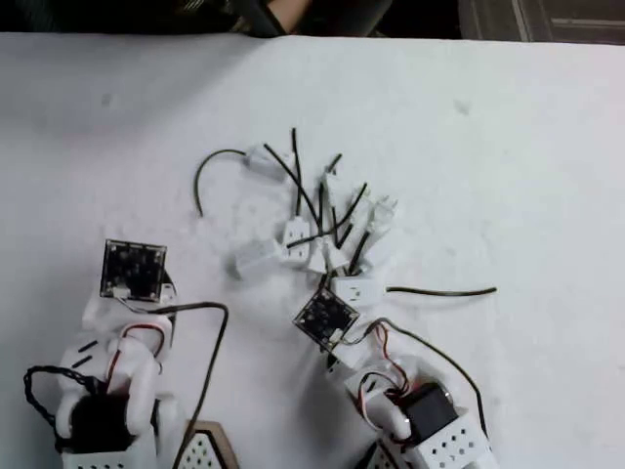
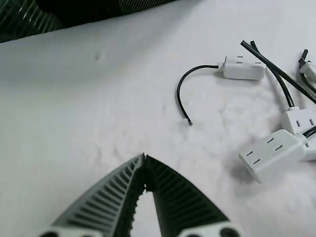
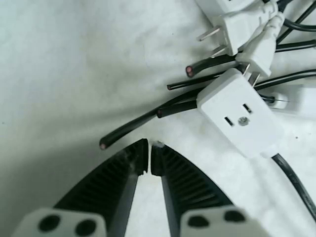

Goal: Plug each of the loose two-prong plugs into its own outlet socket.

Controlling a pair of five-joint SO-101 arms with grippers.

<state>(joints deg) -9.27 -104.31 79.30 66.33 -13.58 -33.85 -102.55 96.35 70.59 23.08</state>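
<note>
Left pincer (image 2: pixel 144 165) is pinched shut on nothing, sitting over a bare patch of the white tabletop (image 1: pixel 508 147) off to the side of the pile. Right pincer (image 3: pixel 149 155) is closed and empty too, just beside a white outlet socket (image 3: pixel 242 118). A two-prong plug (image 3: pixel 229 29) lies past it, prongs bare, tangled in black cords (image 3: pixel 133 128) mid-tabletop.

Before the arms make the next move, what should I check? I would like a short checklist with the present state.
1. Left hand empty: ok.
2. Right hand empty: ok.
3. Hands open for a grasp: not ok, both shut.
4. Two-prong plug prongs bare: ok.
5. Outlet block slots facing up: ok.
6. Black cord clear of right hand: not ok, its end lies just beside.
</note>
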